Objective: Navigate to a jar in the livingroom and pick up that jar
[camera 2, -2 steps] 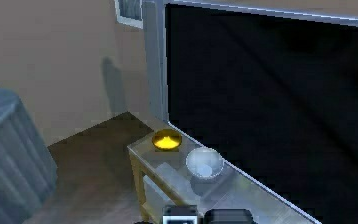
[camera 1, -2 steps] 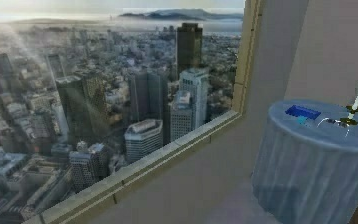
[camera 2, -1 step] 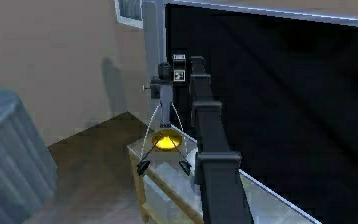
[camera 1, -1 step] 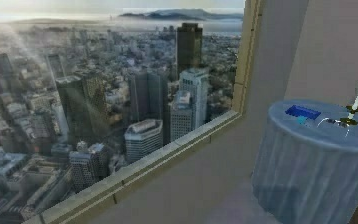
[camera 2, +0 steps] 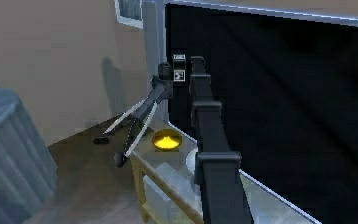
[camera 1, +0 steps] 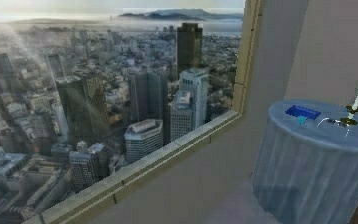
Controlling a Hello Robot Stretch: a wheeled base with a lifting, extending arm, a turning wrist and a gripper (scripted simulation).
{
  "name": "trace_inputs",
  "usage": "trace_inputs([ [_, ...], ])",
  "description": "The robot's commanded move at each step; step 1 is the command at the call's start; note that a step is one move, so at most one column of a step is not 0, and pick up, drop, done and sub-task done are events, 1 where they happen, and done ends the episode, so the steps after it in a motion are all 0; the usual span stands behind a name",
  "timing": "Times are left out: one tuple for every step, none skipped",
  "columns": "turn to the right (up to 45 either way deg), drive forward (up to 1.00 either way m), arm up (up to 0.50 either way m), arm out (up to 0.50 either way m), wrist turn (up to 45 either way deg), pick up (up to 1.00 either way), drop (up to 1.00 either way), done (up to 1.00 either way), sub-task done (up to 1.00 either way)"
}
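My arm (camera 2: 215,150) rises from the arm side view's bottom edge in front of a large black screen (camera 2: 277,100). At its far end the gripper (camera 2: 117,148) reaches down and to the left, its thin fingers (camera 2: 137,108) spread over the floor by the wall. A small dark rubber tip ends each finger, and I see nothing held between them. On a low pale stand (camera 2: 157,180) under the arm sit a yellow round thing (camera 2: 167,142) and a white rounded thing (camera 2: 192,160); neither can be told as a jar.
A round table with a blue-grey cloth (camera 1: 312,165) stands at the forward view's right, bearing a blue flat thing (camera 1: 303,113) and a white candle in a holder (camera 1: 354,108). A wide window (camera 1: 107,100) with a city view lies ahead. The round table (camera 2: 12,145) appears again at the arm side view's left.
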Motion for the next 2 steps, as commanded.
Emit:
trace_inputs([
  [0.0, 0.0, 0.0, 0.0, 45.0, 0.0, 0.0, 0.0, 0.0],
  [0.0, 0.0, 0.0, 0.0, 45.0, 0.0, 0.0, 0.0, 0.0],
])
